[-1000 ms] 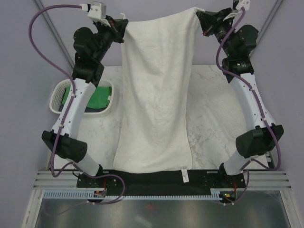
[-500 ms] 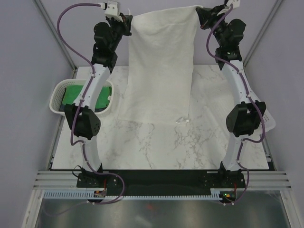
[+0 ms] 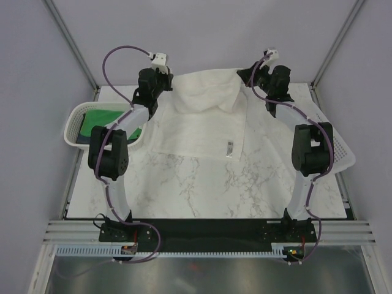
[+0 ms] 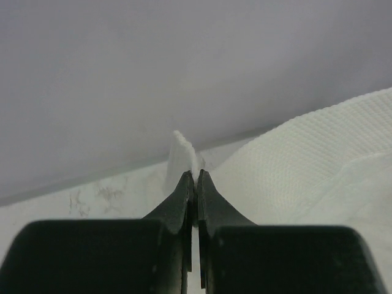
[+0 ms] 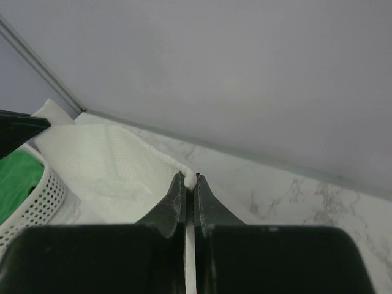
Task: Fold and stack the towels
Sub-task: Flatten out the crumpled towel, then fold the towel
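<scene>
The large white towel [image 3: 199, 125] lies on the far half of the marble table, its far part bunched and sagging between both grippers. My left gripper [image 3: 166, 86] is shut on the towel's far left corner [image 4: 184, 153]. My right gripper [image 3: 244, 76] is shut on the far right corner [image 5: 190, 179]. A small label [image 3: 231, 147] shows near the towel's near right corner. The green towel [image 3: 104, 122] lies in the basket at the left; it also shows in the right wrist view [image 5: 15, 177]. The navy towel is under the green towel.
A white perforated basket [image 3: 75, 125] stands at the left edge of the table. Another white basket [image 3: 342, 153] sits at the right edge behind the right arm. The back wall is close behind both grippers.
Both grippers have come down and away from the camera with the white towel's corners. The towel, which hung stretched high, now lies mostly on the table's far half.
</scene>
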`<move>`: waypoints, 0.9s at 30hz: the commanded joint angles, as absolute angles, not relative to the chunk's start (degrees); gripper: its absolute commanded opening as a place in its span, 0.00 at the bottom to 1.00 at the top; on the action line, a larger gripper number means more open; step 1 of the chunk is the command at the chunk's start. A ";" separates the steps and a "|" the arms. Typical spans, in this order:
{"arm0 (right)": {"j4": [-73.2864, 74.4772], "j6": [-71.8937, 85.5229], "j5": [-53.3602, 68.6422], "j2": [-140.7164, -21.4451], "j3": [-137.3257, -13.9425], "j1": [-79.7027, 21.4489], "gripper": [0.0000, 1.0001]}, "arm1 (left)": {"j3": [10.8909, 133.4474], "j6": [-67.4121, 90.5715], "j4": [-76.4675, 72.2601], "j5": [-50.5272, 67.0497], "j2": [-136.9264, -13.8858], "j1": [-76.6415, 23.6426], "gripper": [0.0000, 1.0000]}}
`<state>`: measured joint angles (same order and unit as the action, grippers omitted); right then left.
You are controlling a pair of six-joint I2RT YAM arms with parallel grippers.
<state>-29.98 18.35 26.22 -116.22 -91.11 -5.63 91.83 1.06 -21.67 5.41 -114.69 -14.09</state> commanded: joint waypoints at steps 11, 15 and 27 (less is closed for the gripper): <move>-33.14 21.98 33.66 -99.50 -67.33 -6.59 0.00 | 66.37 6.58 -31.99 6.41 -96.95 -13.71 0.02; -26.66 17.68 34.98 -94.76 -64.87 -6.86 0.00 | 60.74 7.38 -31.91 6.59 -91.69 -14.24 0.02; -18.19 12.31 31.55 -86.57 -54.06 -8.52 0.00 | 49.14 12.12 -29.27 6.59 -84.64 -16.61 0.02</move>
<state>-19.33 14.72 32.36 -88.60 -55.92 -7.88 50.78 8.78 -27.99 6.39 -87.83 -16.29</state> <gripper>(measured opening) 0.034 0.041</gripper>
